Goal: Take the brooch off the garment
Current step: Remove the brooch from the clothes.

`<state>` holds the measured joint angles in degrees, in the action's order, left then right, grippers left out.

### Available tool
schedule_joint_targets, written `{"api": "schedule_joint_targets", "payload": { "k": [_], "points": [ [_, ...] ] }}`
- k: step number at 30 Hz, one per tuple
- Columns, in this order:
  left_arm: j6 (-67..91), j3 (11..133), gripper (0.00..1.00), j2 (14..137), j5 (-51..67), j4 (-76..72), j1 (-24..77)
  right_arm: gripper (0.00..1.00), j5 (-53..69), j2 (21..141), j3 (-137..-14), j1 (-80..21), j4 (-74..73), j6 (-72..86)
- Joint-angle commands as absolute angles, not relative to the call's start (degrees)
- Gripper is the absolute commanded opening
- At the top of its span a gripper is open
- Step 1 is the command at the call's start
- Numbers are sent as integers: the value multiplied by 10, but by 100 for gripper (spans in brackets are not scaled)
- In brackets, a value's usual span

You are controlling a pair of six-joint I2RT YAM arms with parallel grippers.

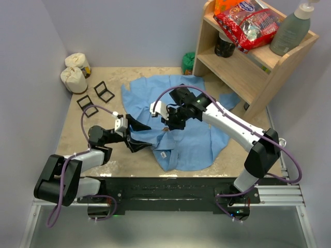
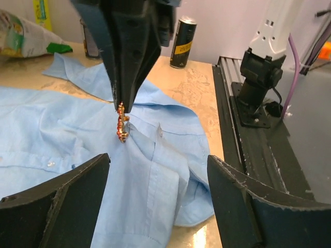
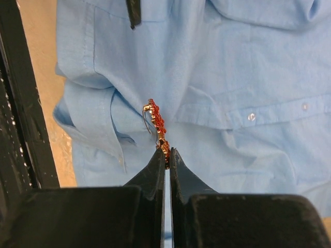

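**Operator:** Where does the brooch stand?

**Inspector:** Your right gripper (image 3: 166,155) has its fingers pressed together on one end of the brooch (image 3: 156,124), a small red-and-gold piece. In the left wrist view the brooch hangs straight down from those tips. Its lower end touches a fold of the garment (image 1: 191,139), which lies spread out on the surface (image 1: 72,126). The right wrist view shows a thin pin wire at the brooch's far end. I cannot tell whether that wire passes through the cloth.

**Operator:** And my left side?

**Inspector:** Your left gripper (image 2: 158,160) is spread wide with nothing between its fingers. It is raised over the shirt, just beside the brooch, and holds no cloth down.

**Operator:** So how far along am I?

**Inspector:** Finding: the grasp is made, but removal is not confirmed. You have the brooch in hand, yet it is not clear of the fabric. In my judgement, what is left is to draw it up and away until a gap shows between pin and cloth, then carry it off the garment.

Risk noted: nothing is holding the shirt. If the pin is engaged, the fabric may rise along with the brooch.
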<state>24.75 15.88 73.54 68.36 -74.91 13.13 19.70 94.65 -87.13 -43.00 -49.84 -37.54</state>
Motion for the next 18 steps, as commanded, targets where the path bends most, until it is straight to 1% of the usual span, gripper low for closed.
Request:
{"api": "schedule_joint_targets", "payload": {
  "k": [1,7,8,10,13,14,16,17,18],
  "points": [
    [150,151,82,716,715,-890,128,0,142,960,-898,-440,-555,-375],
    [53,176,83,710,705,-751,148,0,122,973,-895,-446,-562,-371],
    [21,188,83,710,701,-703,153,0,121,976,-905,-446,-564,-370],
    [3,199,84,712,699,-657,169,0,120,983,-917,-448,-568,-369],
    [-68,220,84,710,692,-559,189,0,111,991,-928,-448,-567,-371],
    [-104,233,84,709,689,-498,193,0,110,992,-929,-448,-566,-370],
    [-143,246,82,707,680,-436,200,0,112,993,-932,-449,-562,-368],
    [-180,257,80,706,679,-381,200,0,113,993,-936,-449,-562,-367],
    [-195,262,76,704,675,-359,200,0,114,991,-938,-448,-561,-365]
  ]
}}
